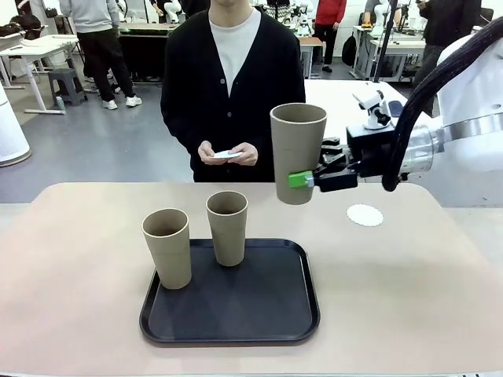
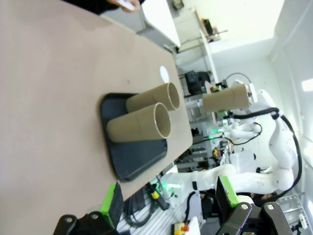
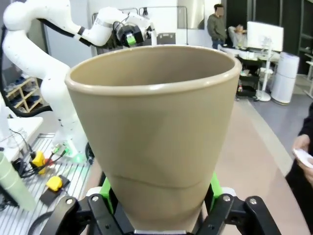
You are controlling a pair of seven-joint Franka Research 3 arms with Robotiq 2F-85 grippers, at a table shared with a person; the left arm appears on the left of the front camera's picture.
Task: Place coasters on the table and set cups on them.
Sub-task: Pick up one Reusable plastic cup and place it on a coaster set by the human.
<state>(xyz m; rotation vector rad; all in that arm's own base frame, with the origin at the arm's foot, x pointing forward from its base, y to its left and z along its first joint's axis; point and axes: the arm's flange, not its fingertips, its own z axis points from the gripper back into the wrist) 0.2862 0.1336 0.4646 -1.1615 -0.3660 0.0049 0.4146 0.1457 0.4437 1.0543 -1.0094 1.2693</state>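
My right gripper (image 1: 302, 180) is shut on a tan cup (image 1: 298, 151), holding it upright in the air above the beige table (image 1: 409, 275), left of a white scalloped coaster (image 1: 365, 214) that lies on the table. The held cup (image 3: 156, 132) stands between the green pads (image 3: 213, 187) in the right wrist view. Two more cups (image 1: 167, 247) (image 1: 227, 228) stand on the black tray (image 1: 267, 314). The person's hands (image 1: 228, 154) hold another coaster (image 1: 226, 154) at the far side. My left gripper (image 2: 168, 200) is open and empty, well away from the tray (image 2: 132, 156) and its cups (image 2: 139, 128).
The tray sits near the table's front edge. The person in a black cardigan stands at the far edge behind the tray. Bare tabletop lies to the left of the tray and around the coaster (image 2: 165, 74).
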